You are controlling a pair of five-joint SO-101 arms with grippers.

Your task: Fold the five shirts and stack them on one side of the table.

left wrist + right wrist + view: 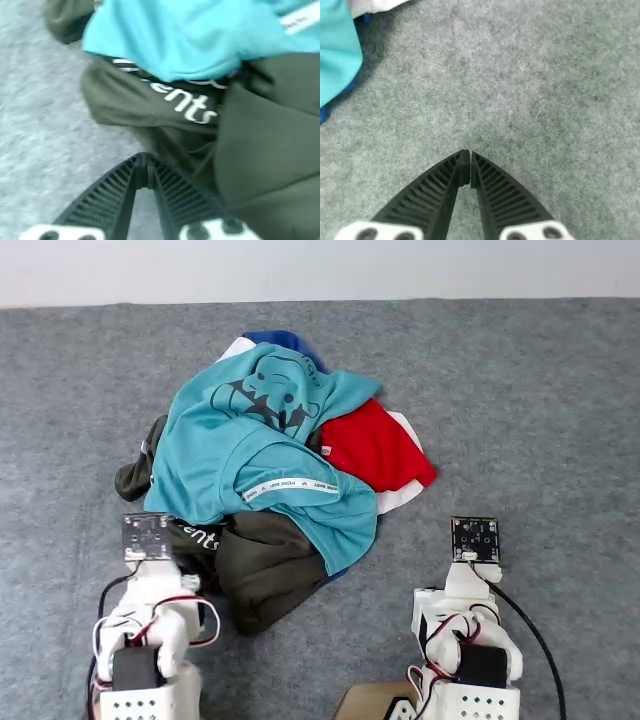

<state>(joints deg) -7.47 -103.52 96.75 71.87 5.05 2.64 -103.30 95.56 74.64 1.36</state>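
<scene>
Shirts [290, 480] lie unfolded in one crumpled heap on the grey table [540, 400], near its middle and somewhat toward the left arm's side. A teal shirt [225, 440] with a dark print lies on top and covers most of the heap; a red shirt [375, 445] shows from under it on the right, with the edge of a white shirt [400, 498] beneath the red; a blue shirt [285, 339] peeks out at the far edge; an olive shirt [265, 565] spreads from under the teal one on the near side, toward the arms.

In the high view the left arm [150, 625] sits tucked low at the near left, its wrist at the heap's near edge beside the olive cloth. The left gripper [146, 172] has its fingers pressed together tip to tip with nothing between them; it points at the rim of the olive shirt, though its wrist view is too blurred to say whether the tip touches the cloth.

The right arm [465, 635] sits in the same tucked pose at the near right, apart from the heap; the right gripper [467, 167] is likewise closed tip to tip and empty, above bare grey table, with the teal hem off to one side.
</scene>
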